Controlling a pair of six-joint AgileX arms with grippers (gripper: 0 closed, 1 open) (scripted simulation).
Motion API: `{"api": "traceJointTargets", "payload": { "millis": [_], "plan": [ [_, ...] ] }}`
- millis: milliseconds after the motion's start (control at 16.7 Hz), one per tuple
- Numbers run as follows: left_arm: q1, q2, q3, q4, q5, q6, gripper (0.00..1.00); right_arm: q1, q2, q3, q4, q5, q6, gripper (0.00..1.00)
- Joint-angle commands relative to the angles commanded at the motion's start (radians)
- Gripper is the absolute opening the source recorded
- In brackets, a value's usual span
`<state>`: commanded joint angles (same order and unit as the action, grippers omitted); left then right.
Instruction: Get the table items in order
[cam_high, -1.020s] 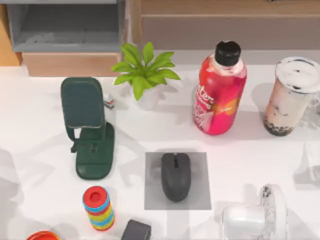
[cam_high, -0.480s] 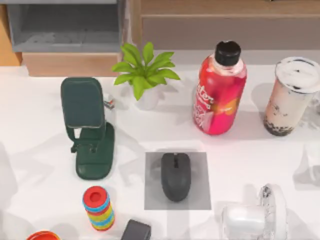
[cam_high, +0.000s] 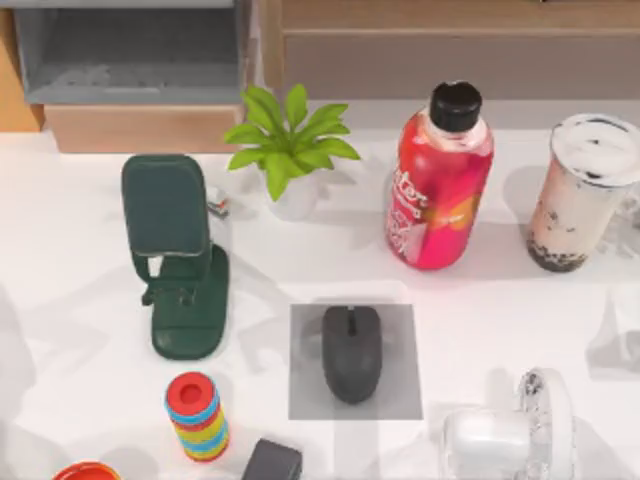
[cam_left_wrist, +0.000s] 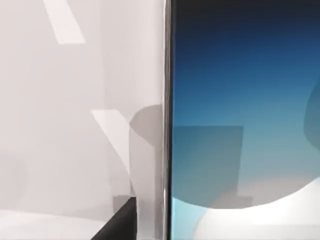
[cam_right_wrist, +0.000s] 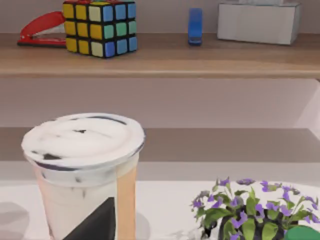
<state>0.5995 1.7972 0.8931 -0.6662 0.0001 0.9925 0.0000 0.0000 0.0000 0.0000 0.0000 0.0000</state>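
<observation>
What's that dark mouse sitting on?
The mouse lies on a flat grey square mat, which rests on the white table. The mat shows on all sides of the mouse; the part directly beneath the mouse is covered.

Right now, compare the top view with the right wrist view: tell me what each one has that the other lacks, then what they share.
Top view alone: the dark grey mouse on a grey mat, a green phone stand, a leafy green plant, a red bottle and a stack of coloured rings.

Right wrist view alone: a colour cube, a red stapler, a white box on a wooden shelf, and a purple-flowered plant.

Both: the white-lidded milk-tea cup standing on the white table.
</observation>
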Motion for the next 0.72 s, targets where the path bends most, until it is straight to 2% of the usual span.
{"api": "traceJointTargets", "payload": {
  "millis": [420,720],
  "plan": [
    [0.0,0.0,0.0,0.0,0.0,0.0,0.02,0.0,0.0,0.0,0.0,0.0,0.0,1.0],
    [0.0,0.0,0.0,0.0,0.0,0.0,0.0,0.0,0.0,0.0,0.0,0.0,0.0,1.0]
  ]
}}
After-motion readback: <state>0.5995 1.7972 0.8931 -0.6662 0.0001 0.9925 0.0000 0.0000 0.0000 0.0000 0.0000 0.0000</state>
